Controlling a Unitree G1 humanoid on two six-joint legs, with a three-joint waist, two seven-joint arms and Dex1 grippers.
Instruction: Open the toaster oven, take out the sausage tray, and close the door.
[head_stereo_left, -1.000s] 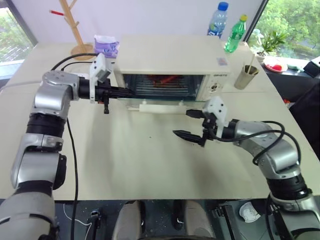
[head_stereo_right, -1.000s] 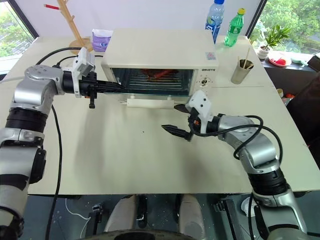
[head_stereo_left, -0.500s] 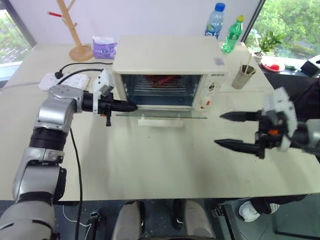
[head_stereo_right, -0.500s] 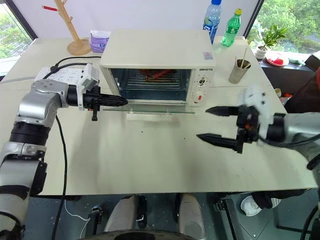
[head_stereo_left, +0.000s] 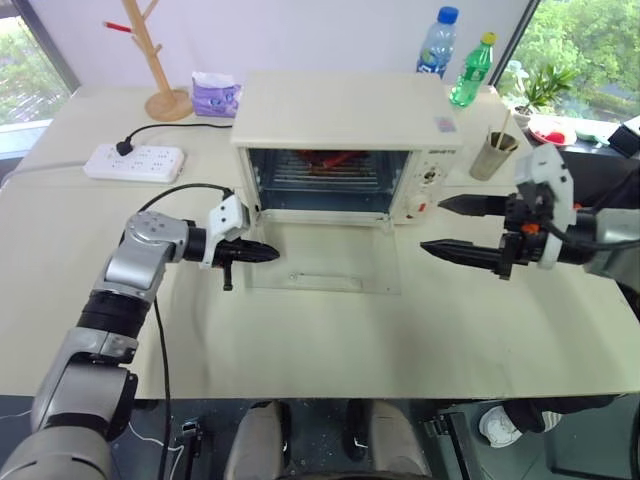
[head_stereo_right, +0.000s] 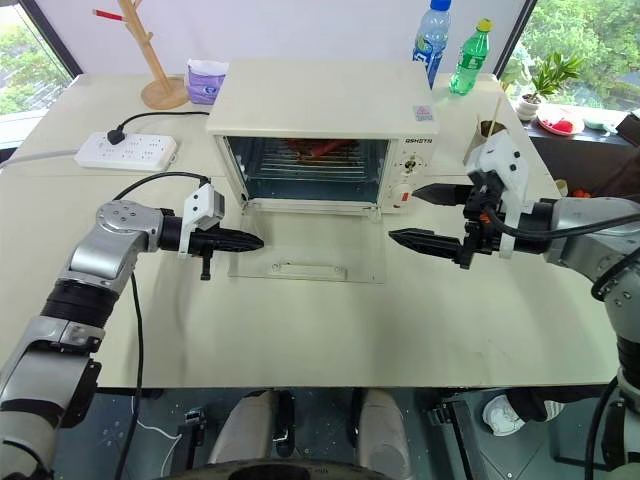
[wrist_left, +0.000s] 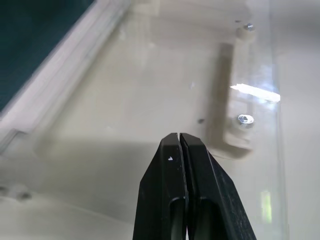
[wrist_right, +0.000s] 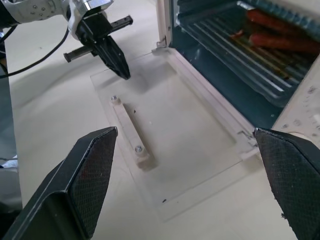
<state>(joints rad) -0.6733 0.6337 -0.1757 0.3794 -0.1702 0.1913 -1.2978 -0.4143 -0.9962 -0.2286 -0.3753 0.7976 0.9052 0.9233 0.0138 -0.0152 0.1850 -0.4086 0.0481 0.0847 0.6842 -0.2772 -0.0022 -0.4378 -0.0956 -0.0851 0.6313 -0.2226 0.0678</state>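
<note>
door (head_stereo_left: 322, 268) flat open on tabletop (head_stereo_left: 300, 330), frame centre | my left jaws (head_stereo_left: 272, 253) shut, empty, at its left edge | my right jaws (head_stereo_left: 432, 224) wide apart, empty, centre right | sausage tray (head_stereo_left: 325, 163) inside oven (head_stereo_left: 345, 140)

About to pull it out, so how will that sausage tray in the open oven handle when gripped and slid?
The sausage tray looks like thin rigid metal, so probably stiff and light. Its sausages lie loose on the ridges and may roll if it tilts.

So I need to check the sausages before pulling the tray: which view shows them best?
The right wrist view: the sausages lie close up on the tray inside the open oven. The head views show them as small red streaks far back.
</note>
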